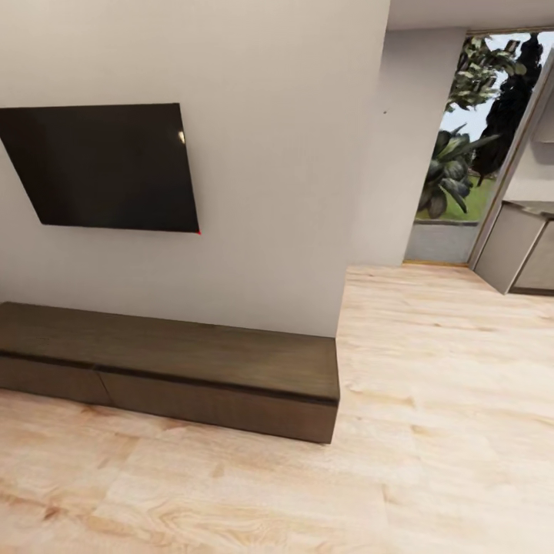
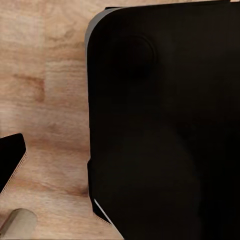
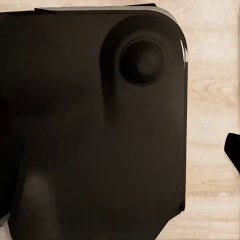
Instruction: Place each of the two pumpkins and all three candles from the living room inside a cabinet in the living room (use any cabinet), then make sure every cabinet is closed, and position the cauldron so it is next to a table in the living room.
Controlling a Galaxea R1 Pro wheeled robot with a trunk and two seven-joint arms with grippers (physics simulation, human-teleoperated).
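The cabinet, a long low dark-brown TV unit, stands against the white wall in the head view, and both of its wide drawer fronts sit flush and shut. Nothing rests on its top. The pumpkins, candles and cauldron are out of view. In the left wrist view one dark fingertip pokes in over the wood floor beside my black base. The right wrist view has a sliver of a dark fingertip at the frame edge, beside the same black base. How far either pair of fingers stands apart is hidden.
A black TV hangs on the wall above the cabinet. Pale wood floor stretches in front and to the right. Past the wall corner, an opening leads to a window with plants and grey counters.
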